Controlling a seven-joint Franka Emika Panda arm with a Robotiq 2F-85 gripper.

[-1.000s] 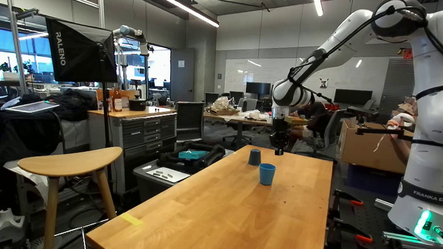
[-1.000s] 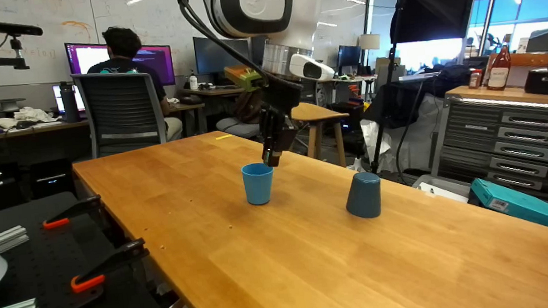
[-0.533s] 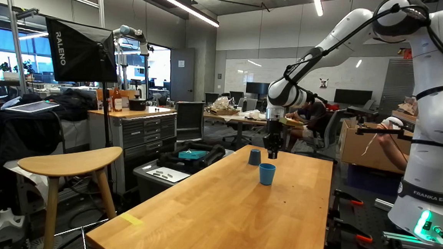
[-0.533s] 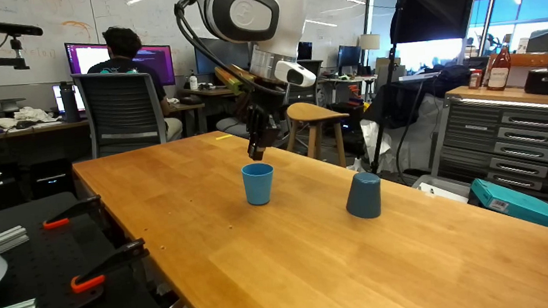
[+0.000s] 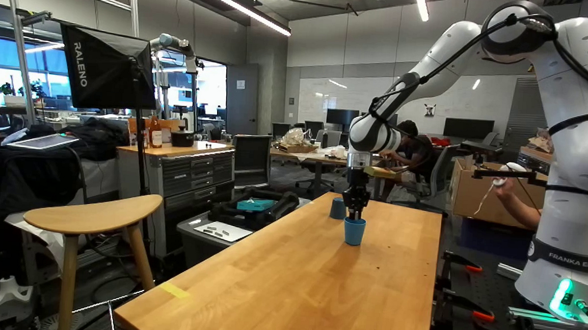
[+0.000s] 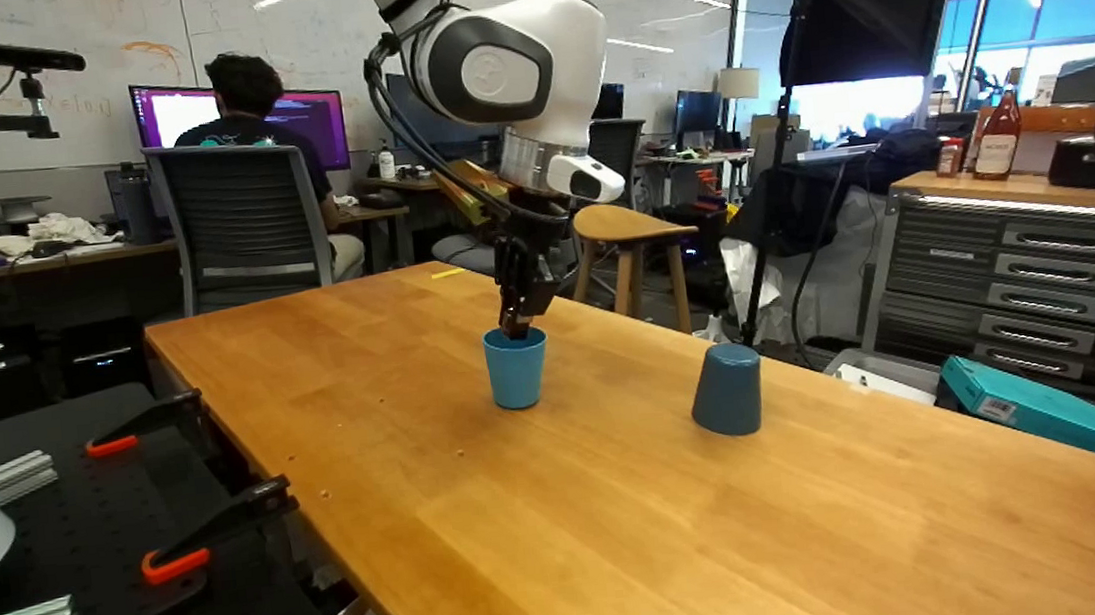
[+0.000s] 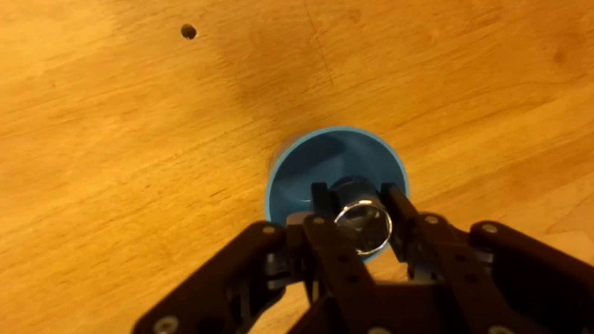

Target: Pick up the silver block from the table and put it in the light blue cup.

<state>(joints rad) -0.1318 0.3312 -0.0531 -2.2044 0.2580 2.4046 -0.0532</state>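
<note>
The light blue cup stands upright on the wooden table in both exterior views (image 5: 354,233) (image 6: 517,375), and in the wrist view I look down into it (image 7: 297,183). My gripper (image 5: 355,217) points down with its fingertips at the cup's mouth; it shows there too in an exterior view (image 6: 516,333). In the wrist view my gripper (image 7: 355,192) is shut on the silver block (image 7: 363,227), a round, shiny, dark-looking piece between the two fingers, over the cup's opening. In both exterior views the block is hidden by the fingers and the cup.
A darker blue cup stands upside down on the table near its edge, in both exterior views (image 5: 338,208) (image 6: 727,393). Clamps with orange tips (image 6: 177,564) sit along the robot-side table edge. A wooden stool (image 5: 94,214) stands beside the table.
My gripper has moved sideways over the light blue cup and then down, so its fingertips are now at the cup's mouth. Both cups have stayed in place.
</note>
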